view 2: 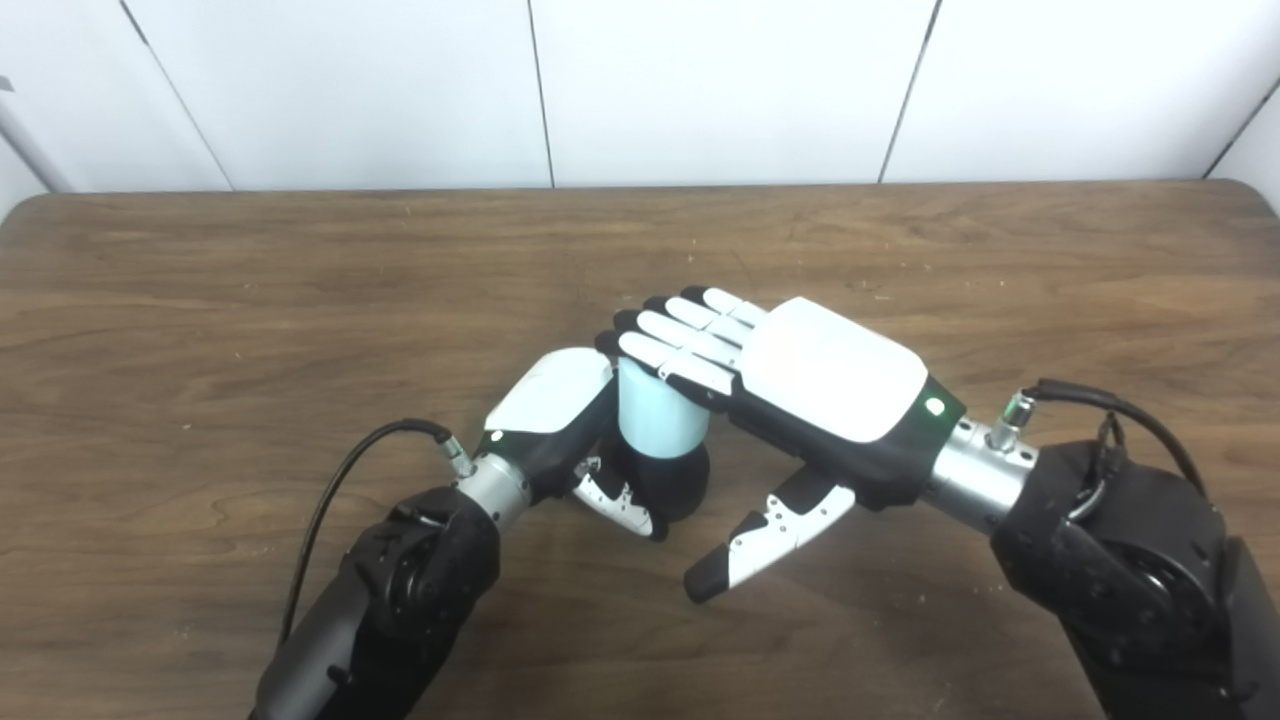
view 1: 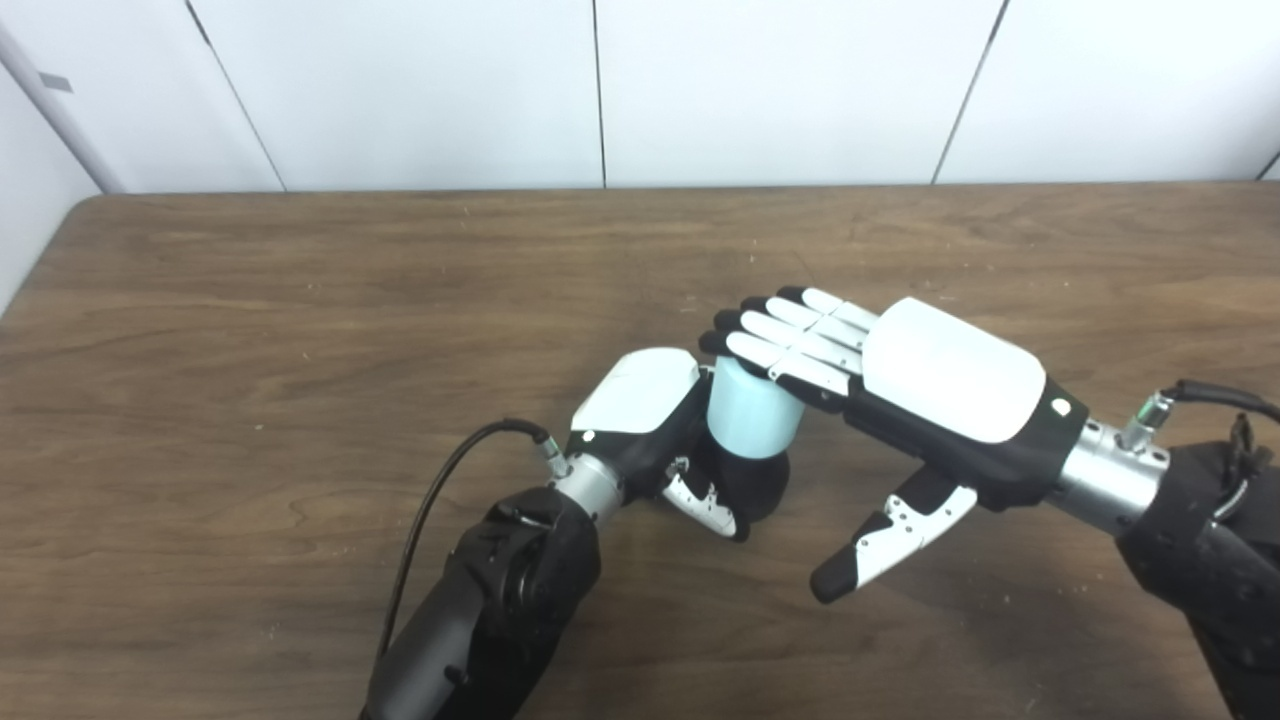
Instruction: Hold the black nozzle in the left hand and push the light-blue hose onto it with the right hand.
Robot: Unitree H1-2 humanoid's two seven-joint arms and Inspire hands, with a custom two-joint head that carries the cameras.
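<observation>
Light-blue hose (view 1: 752, 408), short upright cylinder atop black nozzle (view 1: 755, 487)

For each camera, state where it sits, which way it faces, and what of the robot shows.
Left eye view: on the head, looking down at the wooden table; both forearms enter from below, scene sits right of centre.
Right eye view: beside it, same downward look; scene sits further left.
Shared: left hand gripping the black nozzle, light-blue hose on top, right hand with fingers flat over the hose, thumb free.
</observation>
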